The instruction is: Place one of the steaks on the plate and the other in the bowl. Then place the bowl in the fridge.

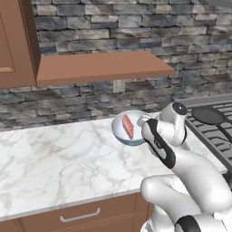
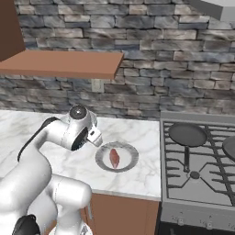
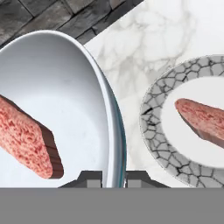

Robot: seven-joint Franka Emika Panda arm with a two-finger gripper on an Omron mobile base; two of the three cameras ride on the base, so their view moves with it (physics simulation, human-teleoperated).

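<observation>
My gripper point(image 3: 113, 178) is shut on the rim of the pale blue bowl point(image 3: 57, 100), one fingertip inside the wall and one outside. In the left base view the bowl point(image 1: 121, 131) hangs tilted above the marble counter, against my hand point(image 1: 144, 123). One pinkish-red steak point(image 1: 128, 127) lies inside it, close up in the hand view point(image 3: 26, 140). The other steak point(image 2: 114, 158) rests in the middle of the grey-rimmed plate point(image 2: 102, 161) on the counter, just right of the bowl in the hand view point(image 3: 151, 127). The fridge is out of view.
A gas stove point(image 2: 197, 174) with a dark frying pan point(image 2: 187, 134) stands right of the counter point(image 1: 59, 158). A wooden shelf point(image 1: 99, 65) juts from the stone wall above. A drawer with a handle point(image 1: 79, 216) lies below the counter edge.
</observation>
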